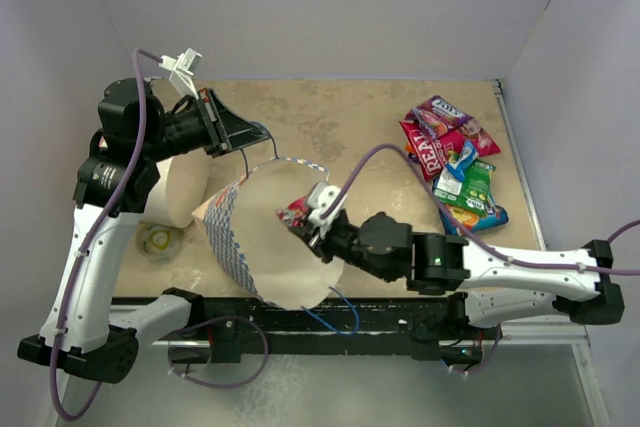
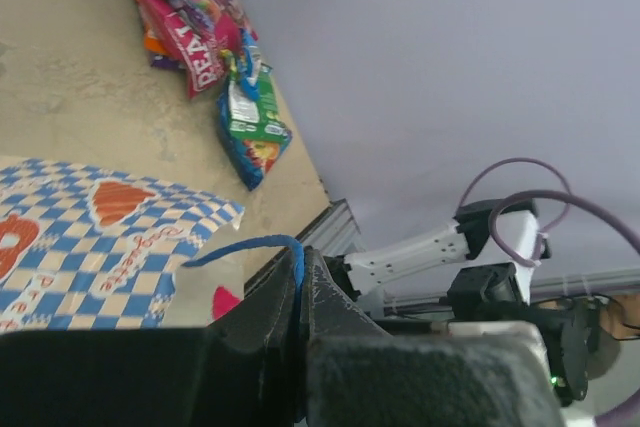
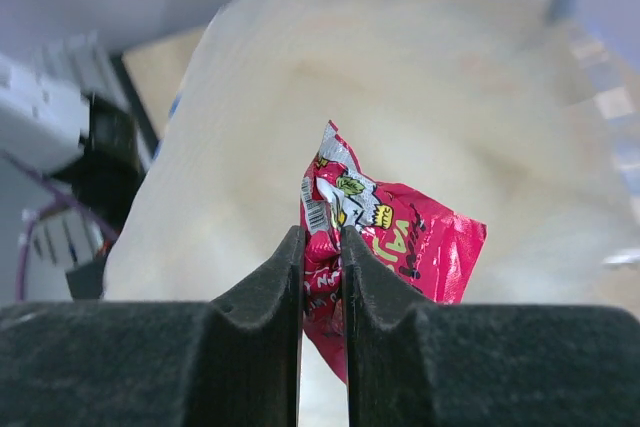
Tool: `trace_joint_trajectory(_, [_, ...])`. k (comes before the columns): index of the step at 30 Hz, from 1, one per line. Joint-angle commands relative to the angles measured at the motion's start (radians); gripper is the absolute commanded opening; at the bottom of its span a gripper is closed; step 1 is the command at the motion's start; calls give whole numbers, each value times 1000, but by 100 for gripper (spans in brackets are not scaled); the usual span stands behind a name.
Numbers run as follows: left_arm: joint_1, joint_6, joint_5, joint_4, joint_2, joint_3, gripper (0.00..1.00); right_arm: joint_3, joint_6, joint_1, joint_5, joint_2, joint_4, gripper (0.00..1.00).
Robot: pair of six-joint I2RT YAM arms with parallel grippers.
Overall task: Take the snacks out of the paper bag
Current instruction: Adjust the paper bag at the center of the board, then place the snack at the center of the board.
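Observation:
The paper bag [image 1: 262,247] lies tilted with its cream inside open towards the camera; its blue-and-white checkered outside shows in the left wrist view [image 2: 90,247]. My left gripper [image 1: 250,134] is shut on the bag's blue cord handle [image 2: 255,244] and holds the mouth up. My right gripper [image 1: 308,222] is inside the bag's mouth, shut on a red snack packet [image 3: 385,237], which also shows in the top view [image 1: 297,212]. Several snack packets [image 1: 455,162] lie in a pile at the far right of the table, and also show in the left wrist view [image 2: 215,57].
A large white cylinder [image 1: 178,190] stands left of the bag under my left arm. A small round yellow-green item [image 1: 160,239] lies near it. A second blue cord handle [image 1: 335,312] hangs over the table's near edge. Walls enclose the table's back and right sides.

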Motion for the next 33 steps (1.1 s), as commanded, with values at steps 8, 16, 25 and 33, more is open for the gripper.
trace_joint_trajectory(8, [2, -373, 218, 450, 52, -37, 0, 315, 9, -15, 633, -43, -70, 0])
trace_joint_trajectory(16, [2, -447, 228, 537, 103, -78, 0, 399, 199, -330, 454, -51, -165, 0])
trace_joint_trajectory(25, [120, -139, 72, 45, 72, -133, 0, 480, 244, -576, 418, 17, -400, 0])
trace_joint_trajectory(33, [196, 107, -161, -261, 108, 29, 0, 381, 304, -895, 318, 57, -479, 0])
